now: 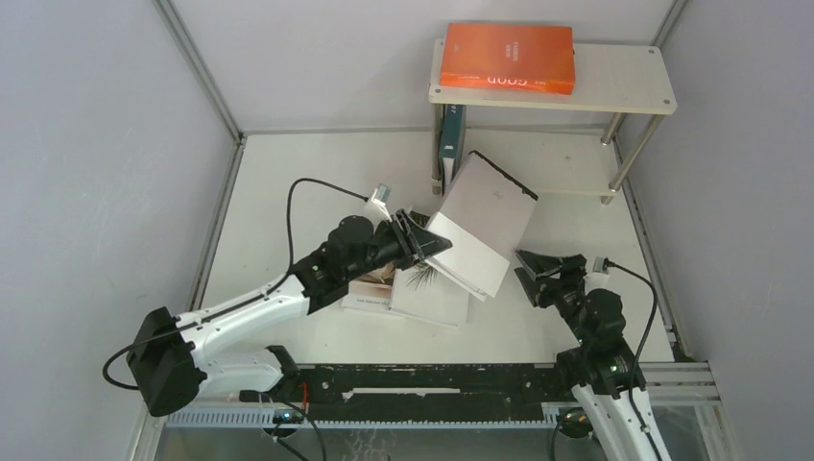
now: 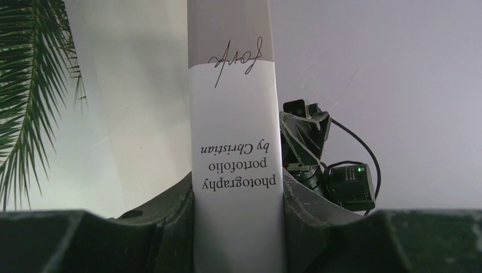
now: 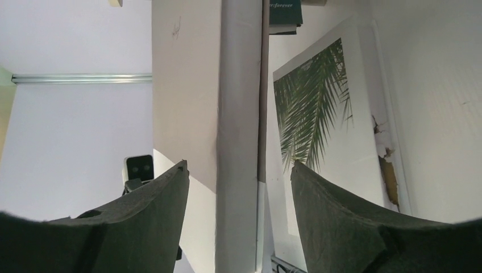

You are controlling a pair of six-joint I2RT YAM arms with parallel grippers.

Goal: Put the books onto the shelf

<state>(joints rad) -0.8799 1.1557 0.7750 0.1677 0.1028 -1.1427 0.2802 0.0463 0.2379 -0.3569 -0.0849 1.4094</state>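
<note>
One grey-white book point(image 1: 485, 226) | left fingers point(image 2: 165, 233) clamping it | right fingers point(image 3: 142, 222) apart

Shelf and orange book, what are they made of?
Shelf: the boards look like matte beige painted wood or plastic, I can't tell which; small screws show at the corners. Legs: shiny round tubes, most likely metal. Orange book: a smooth, bright cover, probably card or paper.
</note>
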